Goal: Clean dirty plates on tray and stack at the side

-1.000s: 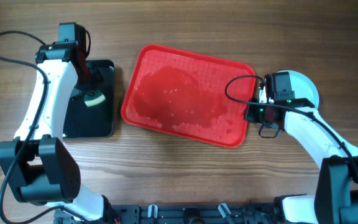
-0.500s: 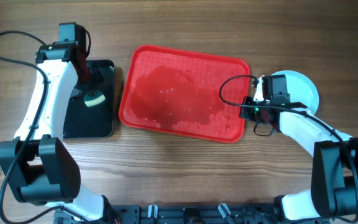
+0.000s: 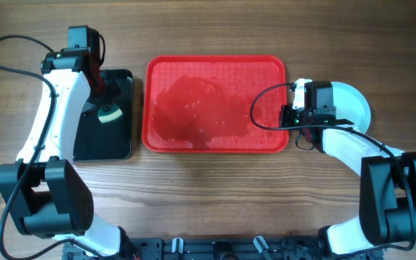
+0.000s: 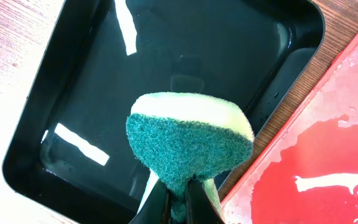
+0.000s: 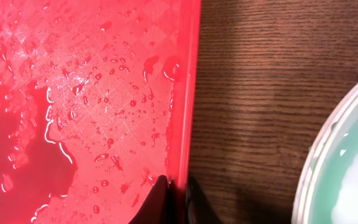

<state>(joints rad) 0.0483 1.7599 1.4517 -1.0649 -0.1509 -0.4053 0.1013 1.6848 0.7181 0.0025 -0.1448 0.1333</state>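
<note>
One large red rectangular plastic tray [image 3: 215,108] looked stiff but wet-slick; right gripper [image 5: 174,188] was clamped on its right rim, the likeliest hold.

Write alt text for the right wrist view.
The right gripper pinches the rim of a wet red rectangular plastic tray between its fingers; droplets dot its textured floor. Wooden table lies beside it, with the edge of a round pale-blue plate at lower right.
</note>
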